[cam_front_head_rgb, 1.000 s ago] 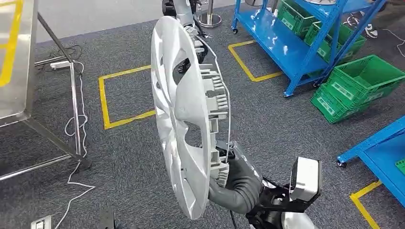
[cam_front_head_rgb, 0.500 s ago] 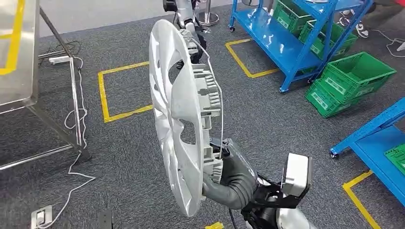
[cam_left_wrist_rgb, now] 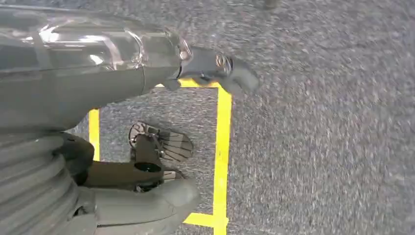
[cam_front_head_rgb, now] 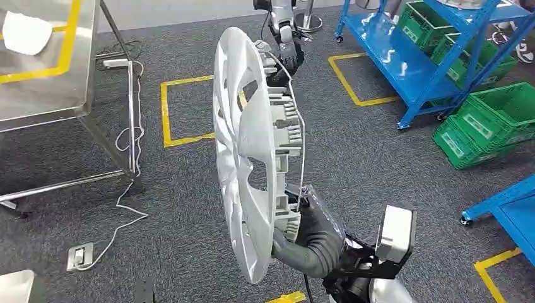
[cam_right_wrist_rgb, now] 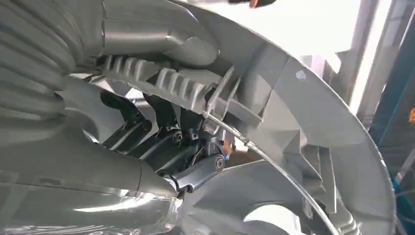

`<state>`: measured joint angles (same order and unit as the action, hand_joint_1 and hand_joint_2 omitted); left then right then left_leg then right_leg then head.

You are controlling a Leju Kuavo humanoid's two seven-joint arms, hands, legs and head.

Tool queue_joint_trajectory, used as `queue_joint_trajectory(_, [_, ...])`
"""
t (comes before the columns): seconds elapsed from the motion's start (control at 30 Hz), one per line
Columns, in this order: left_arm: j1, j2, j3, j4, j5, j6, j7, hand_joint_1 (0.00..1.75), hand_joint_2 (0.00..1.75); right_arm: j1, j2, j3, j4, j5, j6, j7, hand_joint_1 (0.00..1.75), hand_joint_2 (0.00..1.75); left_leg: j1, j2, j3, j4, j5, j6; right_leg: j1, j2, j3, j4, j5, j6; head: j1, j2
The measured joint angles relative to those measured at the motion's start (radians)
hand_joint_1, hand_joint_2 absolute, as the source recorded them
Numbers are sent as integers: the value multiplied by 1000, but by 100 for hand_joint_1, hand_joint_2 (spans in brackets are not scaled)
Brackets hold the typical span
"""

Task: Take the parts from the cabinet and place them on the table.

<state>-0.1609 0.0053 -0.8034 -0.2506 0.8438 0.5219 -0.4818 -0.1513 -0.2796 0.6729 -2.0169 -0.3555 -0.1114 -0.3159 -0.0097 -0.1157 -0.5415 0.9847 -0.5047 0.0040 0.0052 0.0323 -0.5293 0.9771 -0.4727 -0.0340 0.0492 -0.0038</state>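
A large silver hubcap (cam_front_head_rgb: 249, 151) stands on edge in the middle of the head view, its ribbed back turned to the right. My right hand (cam_front_head_rgb: 310, 235) grips its lower rim from behind. In the right wrist view, its dark fingers (cam_right_wrist_rgb: 166, 142) reach inside the hubcap's (cam_right_wrist_rgb: 313, 122) clips, with the thumb (cam_right_wrist_rgb: 161, 44) pressed over the rim. The steel table (cam_front_head_rgb: 44, 88) is at the upper left, with a white part (cam_front_head_rgb: 24, 33) lying on it. My left hand (cam_left_wrist_rgb: 147, 171) hangs over the grey carpet, fingers apart and holding nothing.
Blue racks (cam_front_head_rgb: 410, 60) and green crates (cam_front_head_rgb: 492, 123) line the right side. Another robot (cam_front_head_rgb: 282, 25) stands beyond the hubcap. A cable (cam_front_head_rgb: 129, 183) trails along the floor by the table leg. Yellow tape squares (cam_front_head_rgb: 167, 120) mark the carpet.
The whole picture has shifted right, so the camera has turned left: more of the table and the white part on it now show. My right hand still holds the hubcap the same way.
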Motion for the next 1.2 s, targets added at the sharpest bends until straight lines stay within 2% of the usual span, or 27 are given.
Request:
queue_joint_trajectory(0.03, [0, 1, 0, 0, -1, 2, 0, 0, 175, -3, 0, 0, 0, 0, 0, 0, 175, 175, -5, 67, -16, 20, -23, -2, -3, -15, 21, -38, -10, 1, -1, 0])
queue_joint_trajectory(0.07, [-3, 2, 0, 0, -1, 2, 0, 0, 175, -2, 3, 1, -1, 0, 0, 0, 175, 175, -1, 102, -49, 74, -60, -10, -3, -28, 19, -43, -7, -2, -18, 0])
queue_joint_trajectory(0.13, [-2, 3, 0, 0, -2, 2, 0, 0, 175, 1, 5, 2, 0, -1, 1, -1, 175, 175, 12, 114, -127, 229, -119, -26, -4, -60, 18, -38, -11, 0, -20, 0])
queue_joint_trajectory(0.2, [3, 3, 0, 0, -2, 3, 3, 0, 175, 1, 6, 2, 2, -1, 2, -1, 175, 175, 25, 116, -171, 300, -120, -40, -5, -88, 16, -31, -17, 5, -24, 0])
queue_joint_trajectory(0.27, [5, 4, 0, 1, -2, 4, 3, 0, 175, 2, 6, 3, 2, -1, 3, 0, 175, 175, 35, 133, -124, 197, -41, -52, -9, -112, 16, -17, -29, 14, -26, 0])
queue_joint_trajectory(0.3, [4, 6, 0, 2, -2, 5, 4, 0, 175, 2, 7, 4, 2, -1, 3, 0, 175, 175, 38, 163, -75, 103, 8, -58, -13, -122, 16, -5, -37, 22, -26, 0])
queue_joint_trajectory(0.33, [4, 6, 0, 2, -2, 5, 4, 0, 175, 2, 9, 5, 2, -1, 4, -1, 175, 175, 28, 223, -46, 45, -1, -62, -12, -131, 16, 5, -46, 31, -27, 0])
queue_joint_trajectory(0.37, [3, 5, 0, 2, -3, 5, 4, 0, 175, 1, 9, 6, 2, -2, 5, -1, 175, 175, 22, 236, -50, 44, 4, -44, -6, -137, 12, 16, -53, 40, -37, 0])
queue_joint_trajectory(0.4, [4, 5, 0, 2, -3, 7, 5, 0, 175, 0, 9, 8, 2, -2, 7, -1, 175, 175, 18, 219, -54, 48, 2, -23, -7, -141, 12, 17, -53, 42, -35, 0])
queue_joint_trajectory(0.5, [6, 7, 0, 3, -3, 8, 7, 0, 175, 0, 10, 13, 2, -3, 8, -1, 175, 175, 15, 184, -64, 47, 8, 2, -14, -171, 13, 17, -57, 54, -32, 0])
queue_joint_trajectory(0.53, [7, 7, 0, 3, -3, 8, 7, 0, 175, -1, 10, 14, 2, -3, 8, -1, 175, 175, 18, 169, -64, 45, 12, 9, -18, -125, 8, 29, -77, 63, -29, 0])
queue_joint_trajectory(0.57, [5, 8, 0, 3, -3, 10, 7, 0, 175, 1, 10, 15, 1, -3, 8, -2, 175, 175, 18, 155, -67, 46, 15, 16, -19, -75, -11, 79, -118, 61, -26, 0])
queue_joint_trajectory(0.6, [3, 8, 0, 3, -3, 10, 6, 0, 175, 3, 9, 16, 1, -3, 9, -2, 175, 175, 16, 141, -68, 46, 17, 20, -17, -51, -42, 156, -161, 59, -19, 0])
queue_joint_trajectory(0.67, [4, 8, 0, 3, -3, 10, 7, 0, 175, 8, 8, 17, 2, -3, 10, -2, 175, 175, 8, 108, -72, 46, 21, 27, -14, -38, -113, 320, -226, 51, -5, 0])
queue_joint_trajectory(0.7, [5, 8, 0, 3, -3, 10, 7, 0, 175, 9, 8, 18, 2, -3, 10, -2, 175, 175, 3, 90, -73, 46, 23, 30, -12, -36, -130, 352, -224, 45, 0, 0])
queue_joint_trajectory(0.73, [6, 8, 0, 3, -3, 10, 7, 0, 175, 9, 8, 19, 3, -3, 10, -2, 175, 175, 0, 73, -72, 46, 24, 31, -11, -33, -122, 330, -197, 37, 2, 0])
queue_joint_trajectory(0.8, [6, 8, 0, 3, -3, 10, 7, 0, 175, 9, 8, 19, 3, -3, 10, -2, 175, 175, -4, 40, -69, 46, 27, 32, -5, -16, -56, 178, -101, 20, 2, 0])
queue_joint_trajectory(0.83, [6, 8, 0, 3, -3, 10, 7, 0, 175, 8, 8, 19, 3, -3, 11, -3, 175, 175, -4, 26, -67, 46, 28, 31, -1, 20, -15, 85, -54, 11, 2, 0])
queue_joint_trajectory(0.87, [6, 5, -1, 3, -3, 10, 7, 0, 175, 7, 8, 19, 3, -3, 11, -3, 175, 175, -3, 16, -70, 46, 31, 26, -3, 69, 2, 56, -62, 5, 0, 0])
queue_joint_trajectory(0.9, [4, 5, -1, 2, -3, 10, 8, 0, 175, 9, 8, 19, 3, -3, 12, -3, 175, 175, 1, 4, -77, 48, 36, 22, -1, 65, -1, 45, -51, 8, -6, 0])
queue_joint_trajectory(0.93, [6, 5, -1, 2, -3, 11, 10, 0, 175, 7, 8, 20, 3, -3, 12, -3, 175, 175, 7, -9, -84, 46, 41, 13, 4, 52, -1, 44, -52, 7, 6, 0])
queue_joint_trajectory(1.0, [11, 5, -2, 3, -5, 11, 11, 0, 175, 2, 8, 20, 3, -3, 13, -3, 175, 175, 7, -33, -91, 41, 51, -1, 5, 25, 9, 18, -51, 5, 7, 0])
queue_joint_trajectory(1.03, [12, 7, -3, 3, -5, 12, 13, 0, 175, 1, 9, 21, 3, -3, 13, -3, 175, 175, 5, -3, -98, 50, 40, 1, -6, 5, 15, -3, -38, 6, 5, 0])
queue_joint_trajectory(1.07, [12, 7, -4, 3, -8, 14, 14, 0, 175, 2, 11, 21, 4, -3, 14, -3, 175, 175, -7, 86, -113, 77, 12, -4, -3, -4, 18, -14, -32, 3, -5, 0])
queue_joint_trajectory(1.1, [9, 8, -4, 3, -9, 14, 16, 0, 175, 2, 14, 21, 2, -3, 16, -4, 175, 175, -2, 114, -142, 137, -27, -12, -1, -20, 16, -17, -28, -1, -15, 0])
queue_joint_trajectory(1.17, [7, 8, -5, 3, -11, 14, 19, 0, 175, 5, 14, 22, 2, -3, 18, -4, 175, 175, 12, 118, -208, 288, -95, -25, -2, -55, 14, -16, -29, 1, -21, 0])
queue_joint_trajectory(1.2, [9, 8, -5, 3, -11, 14, 19, 0, 175, 5, 14, 23, 2, -3, 18, -4, 175, 175, 19, 118, -224, 325, -101, -32, -3, -71, 13, -15, -29, 2, -23, 0])
